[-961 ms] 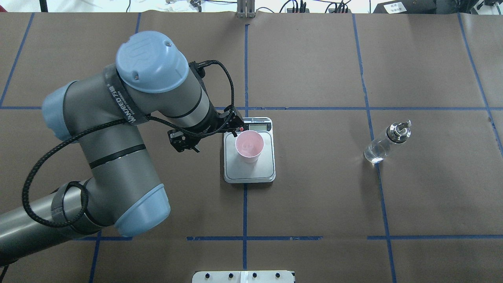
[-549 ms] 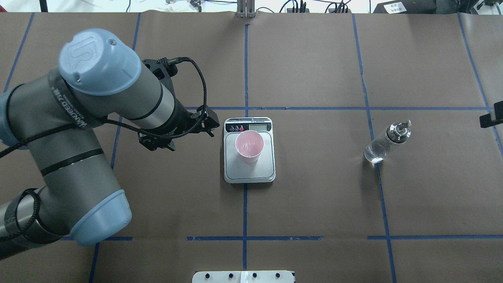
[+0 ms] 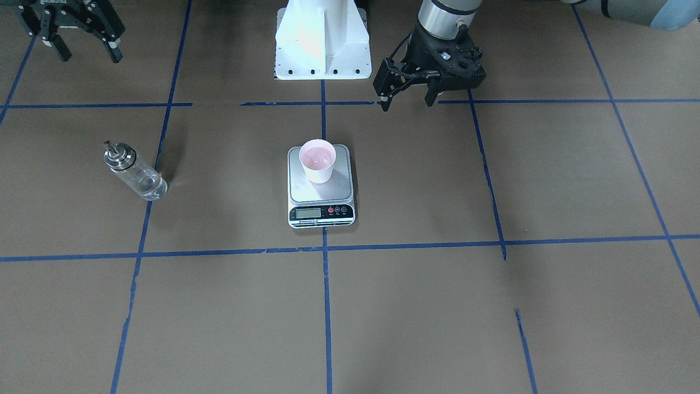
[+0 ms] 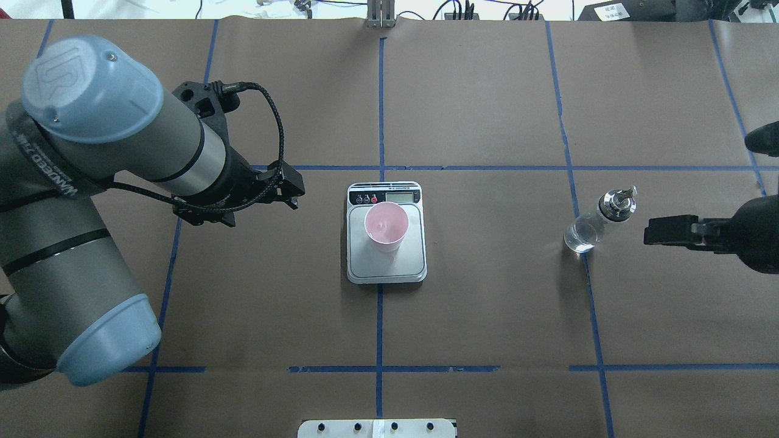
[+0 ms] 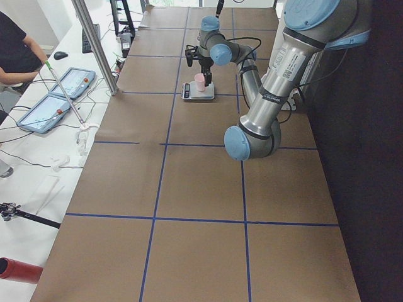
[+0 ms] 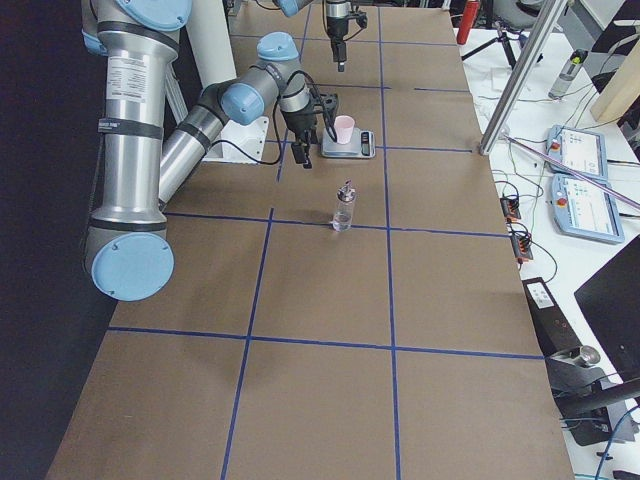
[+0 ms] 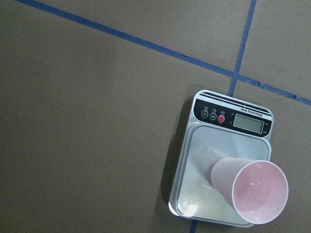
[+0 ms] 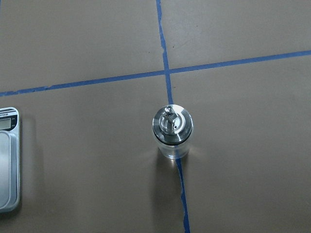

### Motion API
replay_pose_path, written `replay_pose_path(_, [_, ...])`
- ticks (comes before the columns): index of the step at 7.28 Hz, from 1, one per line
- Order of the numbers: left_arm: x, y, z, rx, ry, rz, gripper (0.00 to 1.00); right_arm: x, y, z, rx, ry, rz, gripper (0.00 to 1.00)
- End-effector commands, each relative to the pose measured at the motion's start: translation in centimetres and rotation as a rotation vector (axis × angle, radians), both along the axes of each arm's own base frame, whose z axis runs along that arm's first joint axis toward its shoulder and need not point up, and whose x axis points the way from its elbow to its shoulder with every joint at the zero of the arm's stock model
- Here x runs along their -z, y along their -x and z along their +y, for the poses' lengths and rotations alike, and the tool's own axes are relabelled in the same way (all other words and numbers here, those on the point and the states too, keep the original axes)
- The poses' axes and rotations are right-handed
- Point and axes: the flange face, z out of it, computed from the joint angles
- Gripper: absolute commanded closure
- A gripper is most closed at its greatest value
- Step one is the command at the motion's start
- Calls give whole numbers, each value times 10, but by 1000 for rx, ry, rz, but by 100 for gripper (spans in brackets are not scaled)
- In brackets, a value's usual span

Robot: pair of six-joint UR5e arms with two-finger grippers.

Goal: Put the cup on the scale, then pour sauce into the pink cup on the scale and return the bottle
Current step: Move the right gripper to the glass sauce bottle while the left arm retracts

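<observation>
A small pink cup (image 4: 386, 226) stands upright on the steel platform of a kitchen scale (image 4: 386, 267), near the middle. The scale sits mid-worktop (image 4: 487, 304) on brown paper marked with blue tape lines. A clear glass bottle (image 4: 599, 220) stands upright, well apart, on the robot's right. The left gripper (image 3: 407, 101) hovers released and empty beside the scale. The right gripper (image 3: 87, 52), also released and empty, hangs near the bottle without touching it.
</observation>
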Motion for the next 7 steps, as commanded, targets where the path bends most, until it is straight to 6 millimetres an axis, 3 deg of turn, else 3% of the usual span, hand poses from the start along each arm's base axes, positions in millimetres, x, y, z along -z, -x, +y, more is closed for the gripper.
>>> replay_pose_path(1, [-12,19,-5,-12,-48,-21,0,-26,32,18,-51,-98,32,0])
replay_pose_path(3, [-29,56,-10,-46,-126,-74,0,-67,58,15,-87,-181,55,0])
replay_pose_path(5, [-41,110,-31,-132,-239,-200,0,-119,72,12,-131,-257,25,0])
replay_pose_path(7, [-102,158,-38,-227,-311,-303,0,-141,82,12,-165,-322,35,0])
